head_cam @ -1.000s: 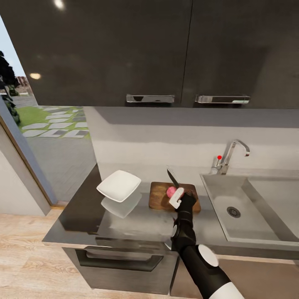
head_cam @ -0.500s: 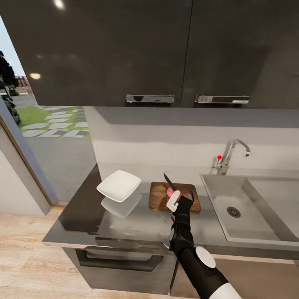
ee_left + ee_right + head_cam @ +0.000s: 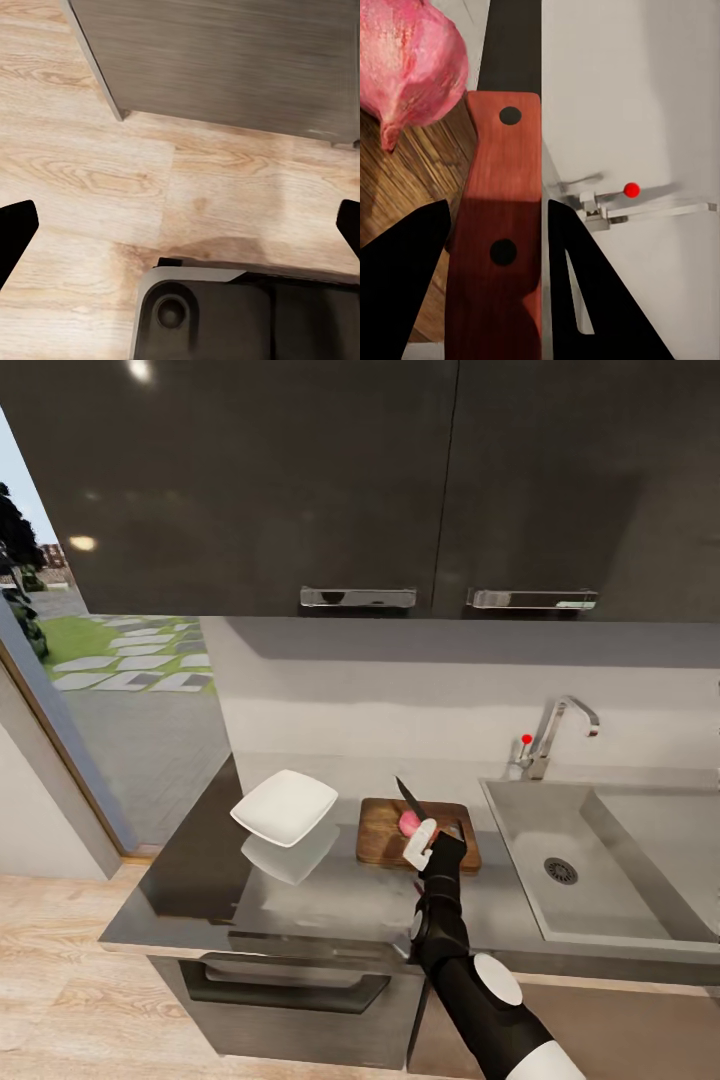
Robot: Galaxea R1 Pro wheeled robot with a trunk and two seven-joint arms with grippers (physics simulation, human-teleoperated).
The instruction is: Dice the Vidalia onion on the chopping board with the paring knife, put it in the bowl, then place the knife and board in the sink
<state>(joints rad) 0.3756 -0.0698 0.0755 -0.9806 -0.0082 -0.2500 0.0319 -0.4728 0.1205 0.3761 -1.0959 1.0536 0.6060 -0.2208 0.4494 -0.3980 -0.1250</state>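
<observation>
The pinkish Vidalia onion (image 3: 409,822) lies on the dark brown chopping board (image 3: 384,838), left of the sink (image 3: 520,830). My right gripper (image 3: 427,843) hovers over the board's near edge, shut on the paring knife (image 3: 411,798), whose dark blade slants up and back just above the onion. In the right wrist view the knife's red handle (image 3: 502,225) sits between the dark fingers (image 3: 405,289), with the onion (image 3: 409,60) and board (image 3: 397,187) beyond it. The white bowl (image 3: 285,807) rests on the glossy countertop (image 3: 330,900), left of the board. My left gripper (image 3: 180,232) hangs open over the wooden floor.
A chrome tap with a red knob (image 3: 545,738) stands behind the basin, whose drain (image 3: 561,871) lies to the right. Dark wall cabinets (image 3: 360,480) hang overhead. The counter ends at the left by a glass door. My own base (image 3: 240,315) is under the left arm.
My right gripper dropped a little and tilted the knife, so the blade tip now sits lower and closer over the onion. The head view has also shifted slightly.
</observation>
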